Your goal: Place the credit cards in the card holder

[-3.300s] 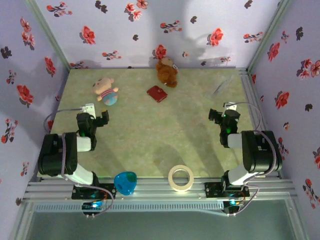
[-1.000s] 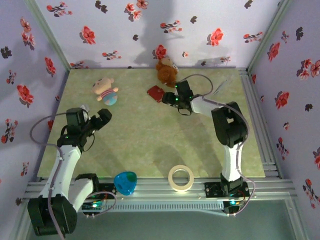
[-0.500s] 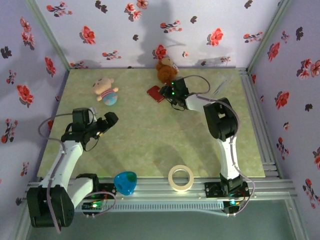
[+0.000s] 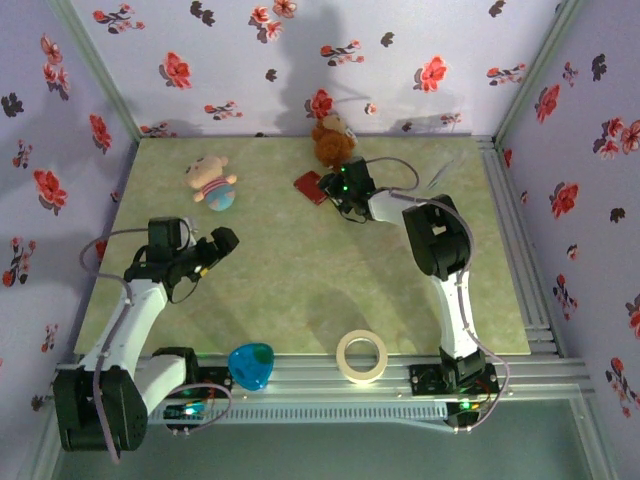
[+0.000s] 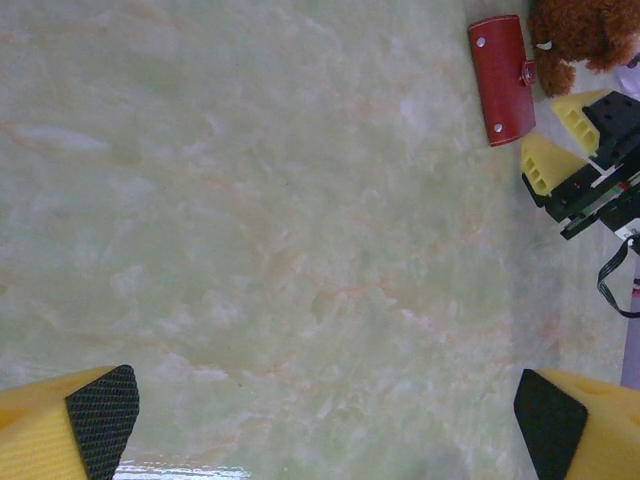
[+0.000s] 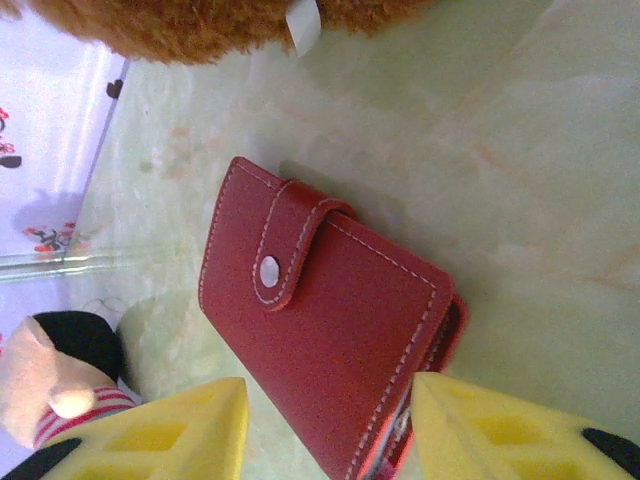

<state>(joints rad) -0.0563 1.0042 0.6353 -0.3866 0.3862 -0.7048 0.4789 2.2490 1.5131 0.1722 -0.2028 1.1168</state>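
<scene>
The card holder (image 4: 313,186) is a small dark-red wallet lying snapped shut on the table at the far middle, just in front of a brown teddy. My right gripper (image 4: 336,189) reaches to its right edge. In the right wrist view the card holder (image 6: 330,330) lies between the yellow fingers of the right gripper (image 6: 328,388): one finger touches its open edge, the other stands a little off it, so the jaws are open. My left gripper (image 4: 222,240) hovers wide open over bare table at the left, the card holder (image 5: 502,78) far ahead of it. The credit cards are out of view.
A brown teddy (image 4: 333,143) sits right behind the wallet. A pink doll (image 4: 212,185) lies at the far left. A blue heart-shaped object (image 4: 251,365) and a tape roll (image 4: 362,355) rest at the near edge. A thin pale object (image 4: 440,175) lies at the far right.
The right arm has stretched from its rest pose to the wallet, and its jaws have narrowed around the wallet's corner. The left arm has lifted and swung slightly right, jaws still wide.
</scene>
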